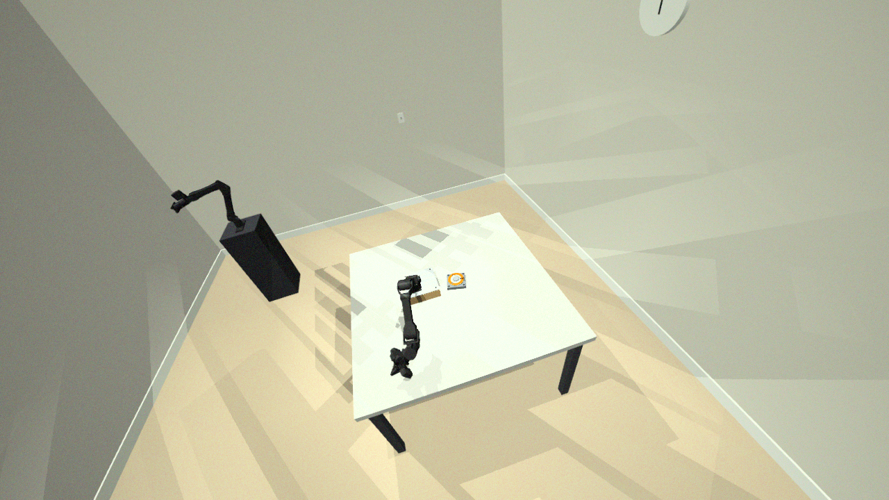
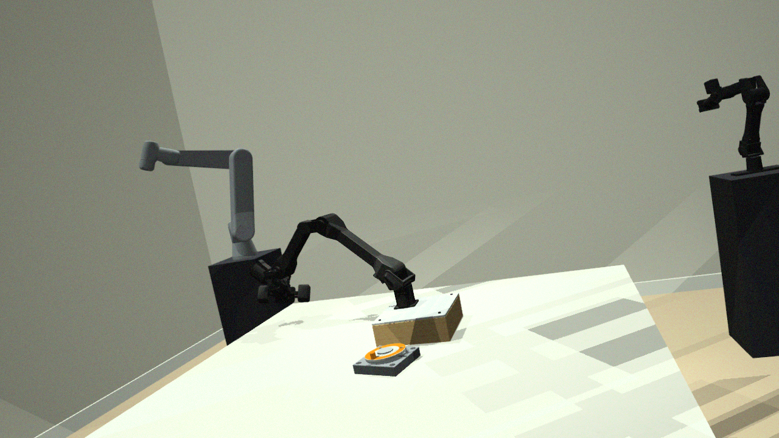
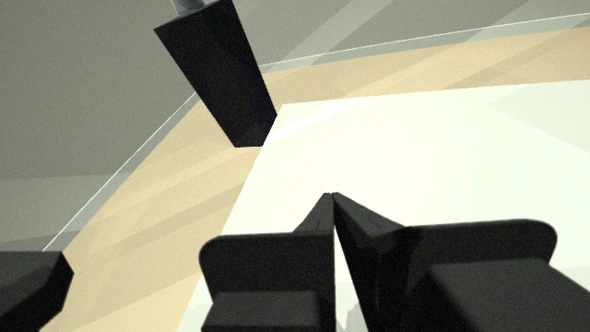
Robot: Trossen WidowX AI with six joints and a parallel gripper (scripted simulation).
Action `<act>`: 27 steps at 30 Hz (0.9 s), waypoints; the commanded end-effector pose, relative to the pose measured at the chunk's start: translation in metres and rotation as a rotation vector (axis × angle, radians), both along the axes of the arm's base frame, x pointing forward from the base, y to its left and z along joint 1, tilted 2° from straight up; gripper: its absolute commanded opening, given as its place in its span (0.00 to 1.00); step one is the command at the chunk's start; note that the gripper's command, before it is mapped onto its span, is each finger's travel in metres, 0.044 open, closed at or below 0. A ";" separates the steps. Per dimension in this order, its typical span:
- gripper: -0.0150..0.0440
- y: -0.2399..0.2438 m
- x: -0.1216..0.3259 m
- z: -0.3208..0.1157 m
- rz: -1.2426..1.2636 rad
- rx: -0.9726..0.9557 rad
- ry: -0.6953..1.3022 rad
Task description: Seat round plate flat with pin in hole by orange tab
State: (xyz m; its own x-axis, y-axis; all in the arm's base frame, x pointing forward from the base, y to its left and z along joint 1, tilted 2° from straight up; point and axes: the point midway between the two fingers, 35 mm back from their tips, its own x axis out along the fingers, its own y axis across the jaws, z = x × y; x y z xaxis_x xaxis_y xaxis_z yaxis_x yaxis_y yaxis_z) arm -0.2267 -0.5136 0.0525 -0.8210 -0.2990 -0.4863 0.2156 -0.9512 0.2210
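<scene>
The round plate, with an orange ring [image 1: 450, 279] [image 2: 400, 347], sits around the pale post [image 1: 456, 279] [image 2: 384, 350] on the square grey base [image 1: 456, 287] [image 2: 374, 369]. It looks slightly tilted in the exterior view, with a dark gap under its right side. Its orange tab [image 2: 373, 355] faces the front left there. The small pin and the hole are too small or hidden to make out. My gripper [image 1: 399, 368] [image 2: 283, 294] [image 3: 330, 199] is shut with nothing between the fingertips. It is far from the plate, above the other end of the table, and touches neither plate nor base.
My arm stands on a wooden box [image 1: 425, 297] [image 2: 414, 331] close beside the base, on the white table [image 1: 509, 323] [image 2: 305, 397] [image 3: 415, 152]. Away from the table stand a black arm on a pedestal [image 1: 260, 257] [image 2: 743, 261] and a grey arm [image 2: 241, 190] on another pedestal [image 3: 221, 78].
</scene>
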 end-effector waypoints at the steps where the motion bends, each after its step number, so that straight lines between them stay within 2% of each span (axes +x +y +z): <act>1: 0.25 -0.011 0.069 -0.003 0.192 0.109 -0.032; 5: 0.25 -0.015 0.150 -0.004 0.416 0.225 -0.048; 7: 0.25 -0.014 0.168 -0.004 0.469 0.251 -0.049; 10: 0.25 -0.001 0.242 -0.002 0.692 0.362 -0.049; 13: 0.25 0.017 0.298 -0.002 0.867 0.450 -0.040; 16: 0.25 0.029 0.313 -0.004 0.964 0.511 -0.035; 19: 0.25 0.067 0.381 -0.004 1.190 0.624 -0.011; 23: 0.25 0.099 0.422 -0.004 1.343 0.701 0.013; 27: 0.25 0.167 0.482 -0.003 1.616 0.843 0.069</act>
